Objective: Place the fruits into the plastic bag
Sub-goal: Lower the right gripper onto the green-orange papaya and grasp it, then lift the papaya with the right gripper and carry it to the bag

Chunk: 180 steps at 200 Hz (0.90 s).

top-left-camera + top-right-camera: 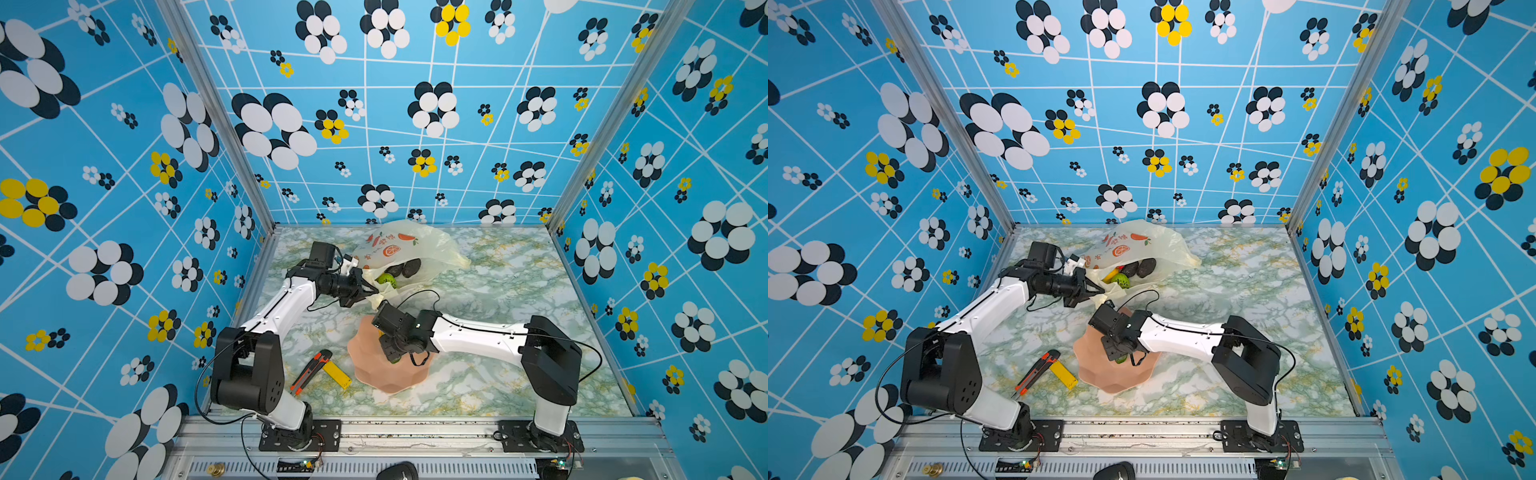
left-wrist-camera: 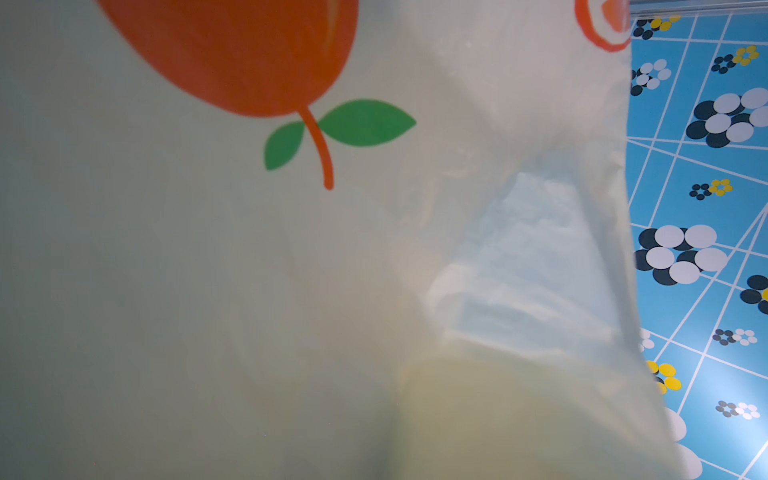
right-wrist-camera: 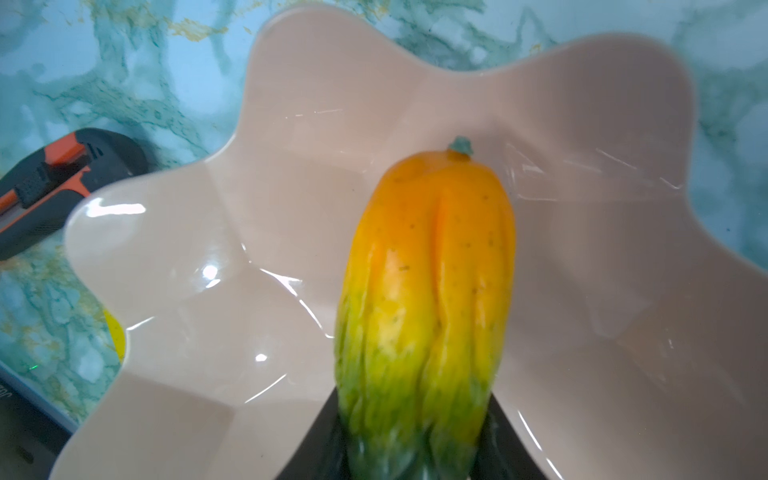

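Currently the R gripper (image 3: 411, 453) is clamped on the green end of the green-orange fruit (image 3: 428, 291), inside the pink bowl (image 3: 291, 104); can't tell if it's lifted. The L gripper (image 1: 370, 291) is pinched shut on the rim of the plastic bag (image 1: 409, 245), which lies at the back w/ two black ovals (image 1: 405, 268) & a green round fruit (image 1: 386, 279) inside. The held fruit looks light, stiff, glossy, prob slippery; a mid-body grip seems surer. Bag film is thin & floppy, so hold it at the rim.
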Motion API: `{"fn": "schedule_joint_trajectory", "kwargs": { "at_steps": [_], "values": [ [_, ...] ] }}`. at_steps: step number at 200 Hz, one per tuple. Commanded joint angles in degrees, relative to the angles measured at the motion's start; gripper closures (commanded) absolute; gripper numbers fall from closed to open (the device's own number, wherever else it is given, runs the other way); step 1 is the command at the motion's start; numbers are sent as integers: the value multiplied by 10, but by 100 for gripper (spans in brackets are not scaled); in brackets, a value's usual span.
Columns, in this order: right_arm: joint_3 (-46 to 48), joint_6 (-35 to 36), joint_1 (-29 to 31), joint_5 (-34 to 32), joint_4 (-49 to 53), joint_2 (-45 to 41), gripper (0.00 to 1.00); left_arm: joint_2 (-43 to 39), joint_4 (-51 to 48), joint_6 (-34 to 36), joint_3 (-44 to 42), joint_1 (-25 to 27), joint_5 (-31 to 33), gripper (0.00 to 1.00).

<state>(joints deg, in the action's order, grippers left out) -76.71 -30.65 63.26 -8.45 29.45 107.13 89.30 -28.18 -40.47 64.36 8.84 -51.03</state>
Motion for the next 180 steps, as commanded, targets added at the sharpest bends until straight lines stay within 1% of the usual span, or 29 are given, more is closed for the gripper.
{"fn": "schedule_joint_trajectory", "kwargs": {
  "at_steps": [1,56,140,180],
  "values": [
    [-5,11,3,-19,16,-20,76,19,5,11,21,-3,-11,100],
    [7,23,4,-38,11,-35,77,45,10,5,42,5,-13,100],
    [29,39,4,-51,4,-54,78,63,20,-7,51,18,-5,100],
    [34,70,7,-66,2,-62,78,70,22,-11,56,21,-2,100]
  ]
}}
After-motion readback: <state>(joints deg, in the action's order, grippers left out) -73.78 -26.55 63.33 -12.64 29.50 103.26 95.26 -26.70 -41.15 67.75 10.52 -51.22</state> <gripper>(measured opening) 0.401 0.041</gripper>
